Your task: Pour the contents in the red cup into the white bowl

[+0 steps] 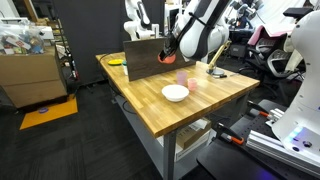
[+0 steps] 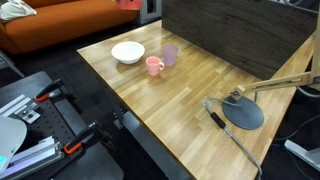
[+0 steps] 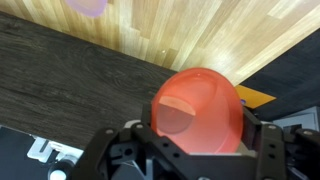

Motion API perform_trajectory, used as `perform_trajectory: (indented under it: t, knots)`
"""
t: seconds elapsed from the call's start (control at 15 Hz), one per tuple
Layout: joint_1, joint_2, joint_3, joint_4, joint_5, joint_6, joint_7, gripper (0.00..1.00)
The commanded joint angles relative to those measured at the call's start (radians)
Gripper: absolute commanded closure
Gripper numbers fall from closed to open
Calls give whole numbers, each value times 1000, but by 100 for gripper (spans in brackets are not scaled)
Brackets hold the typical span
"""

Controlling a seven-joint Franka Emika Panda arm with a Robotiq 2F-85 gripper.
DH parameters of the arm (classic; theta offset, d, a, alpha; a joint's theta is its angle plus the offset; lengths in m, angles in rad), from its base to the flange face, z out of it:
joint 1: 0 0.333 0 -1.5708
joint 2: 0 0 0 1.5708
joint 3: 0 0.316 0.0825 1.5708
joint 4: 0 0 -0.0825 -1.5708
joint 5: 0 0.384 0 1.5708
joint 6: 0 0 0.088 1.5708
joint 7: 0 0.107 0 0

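Red-orange plastic fills the lower middle of the wrist view. This is the red cup (image 3: 197,108), seen down its mouth and clamped between the two black fingers (image 3: 262,140) of the gripper (image 3: 200,136). The jaws are closed against its sides at 9 and 3 o'clock. A darker round patch shows inside the cup, and whether that is contents or the bare bottom cannot be told.

In an exterior view the cup hangs above the wooden table (image 1: 200,100), in front of a dark panel (image 1: 145,52). The white bowl (image 1: 175,93) lies at about 6 o'clock from it. At that size the cup's tilt is unreadable, and the black gripper is visible between the arm and the cup.

In an exterior view a pink cup (image 2: 154,66) stands at 4 o'clock from the bowl, with a lilac cup (image 2: 171,54) at 3 o'clock. A red scrap (image 2: 128,3) at 12 o'clock from the bowl is cut off by the frame edge, too little to identify.

In the wrist view the lilac cup is cropped at the top edge. An orange wedge (image 3: 256,97) behind the red cup is mostly hidden.
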Motion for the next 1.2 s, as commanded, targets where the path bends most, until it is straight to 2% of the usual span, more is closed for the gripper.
perform_trajectory:
  t: [0.0,0.53,1.13]
  knots:
    - [56,111,-34,28,21,0,59,45]
    - [114,268,-10,-17,103,2,227,45]
    - [110,375,12,-39,118,2,317,45]
